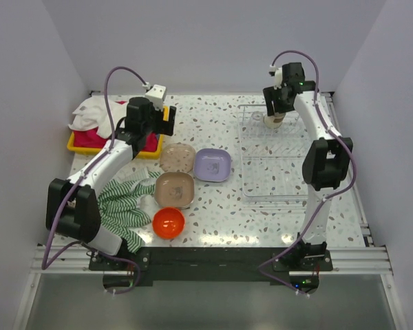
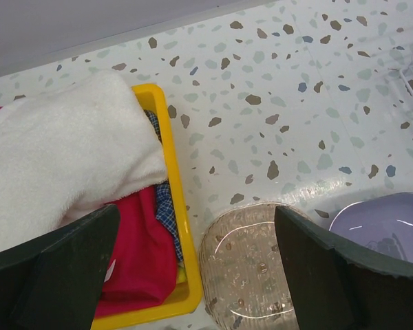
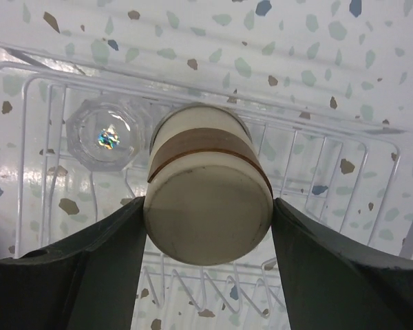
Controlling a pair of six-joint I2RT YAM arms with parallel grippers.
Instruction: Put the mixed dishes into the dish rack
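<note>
The beige cup with a brown band hangs upside down over the back of the dish rack, and my right gripper is shut on it, a finger pressed to each side. A small clear glass stands in the rack just left of the cup. My left gripper is open with nothing in it, above the gap between the yellow tray and a tan plate. On the table lie the lilac plate, a brown plate and the orange bowl.
The yellow tray holds white and red towels at the back left. A green striped cloth lies beside the brown plate, near the left arm. White walls close in the table on three sides.
</note>
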